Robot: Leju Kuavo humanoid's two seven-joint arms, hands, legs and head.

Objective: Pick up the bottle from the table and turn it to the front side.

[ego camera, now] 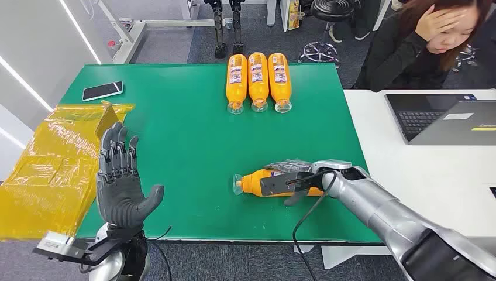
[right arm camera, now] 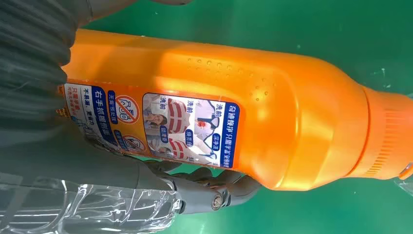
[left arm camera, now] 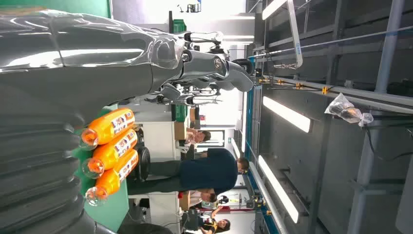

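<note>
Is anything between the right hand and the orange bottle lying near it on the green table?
Nothing visible: the right hand is already around the bottle, fingers against its labelled side, on the table.

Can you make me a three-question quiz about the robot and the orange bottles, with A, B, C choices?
1. Where are the three bottles in a row?
A. at the far edge of the green table
B. on the white desk
C. on the floor

2. What colour is the bottle under the right robot hand?
A. blue
B. orange
C. purple

3. What is the left robot hand doing?
A. holding a phone
B. squeezing a bottle
C. raised, fingers spread, holding nothing

Answers:
1 A, the row lies side by side near the table's far edge.
2 B, its body is bright orange in the head and right wrist views.
3 C, the head view shows it open with nothing inside.
</note>
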